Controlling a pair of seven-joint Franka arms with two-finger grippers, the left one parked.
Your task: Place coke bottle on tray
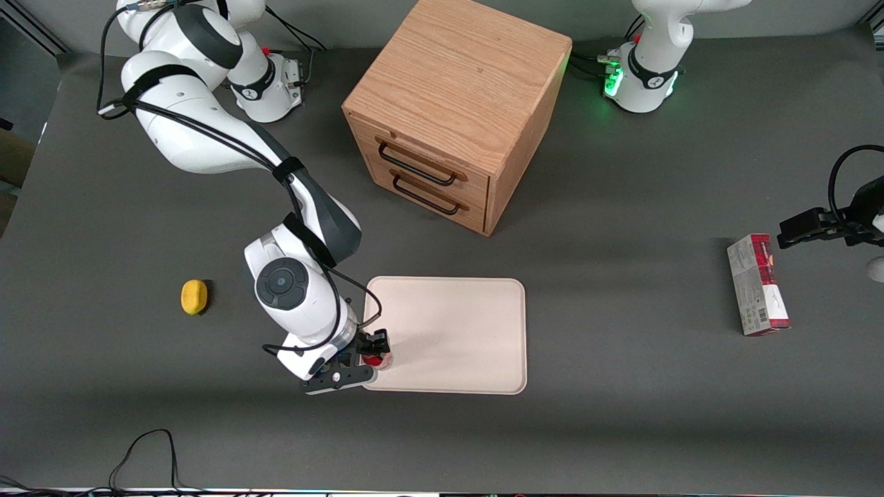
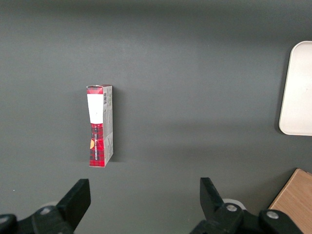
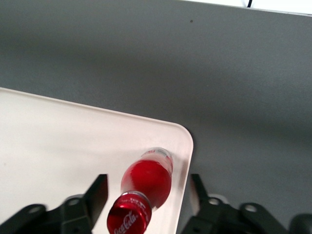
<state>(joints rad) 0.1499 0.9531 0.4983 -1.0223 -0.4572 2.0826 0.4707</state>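
The coke bottle [image 1: 377, 359] is a small red bottle with a red cap. It stands upright on the cream-white tray [image 1: 456, 324], at the tray's corner nearest the front camera on the working arm's side. In the right wrist view the coke bottle [image 3: 146, 180] stands just inside the tray's [image 3: 58, 146] rounded corner. My right gripper [image 1: 375, 351] is directly above the bottle. The gripper [image 3: 147, 192] is open, with a finger on each side of the bottle and a gap between each finger and the bottle. An edge of the tray [image 2: 298, 87] also shows in the left wrist view.
A wooden two-drawer cabinet [image 1: 456, 110] stands farther from the front camera than the tray. A yellow lemon-like object [image 1: 194, 297] lies toward the working arm's end. A red-and-white carton [image 1: 757, 284] lies toward the parked arm's end and also shows in the left wrist view [image 2: 100, 125].
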